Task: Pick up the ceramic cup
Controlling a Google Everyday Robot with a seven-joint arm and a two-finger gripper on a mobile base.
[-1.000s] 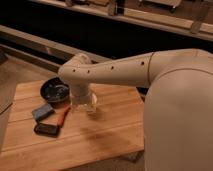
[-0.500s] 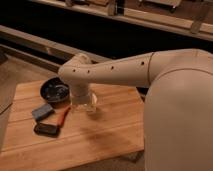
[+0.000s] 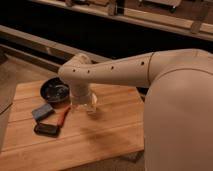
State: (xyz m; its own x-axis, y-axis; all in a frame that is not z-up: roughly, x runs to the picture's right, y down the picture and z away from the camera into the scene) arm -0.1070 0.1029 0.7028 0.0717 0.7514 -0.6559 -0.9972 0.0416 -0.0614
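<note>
My gripper (image 3: 83,103) hangs down from the cream-coloured arm's wrist (image 3: 77,80) over the wooden table (image 3: 110,130), just right of the black bowl (image 3: 54,90). A pale cream shape (image 3: 89,105) shows low at the gripper. It may be the ceramic cup, but I cannot tell it apart from the gripper's own parts. The wrist hides most of this spot from above.
A grey-blue block (image 3: 42,112), a red-handled tool (image 3: 63,116) and a flat black object (image 3: 46,130) lie on the table's left part. My arm and large body (image 3: 180,115) fill the right side. A dark shelf rail (image 3: 45,47) runs behind the table.
</note>
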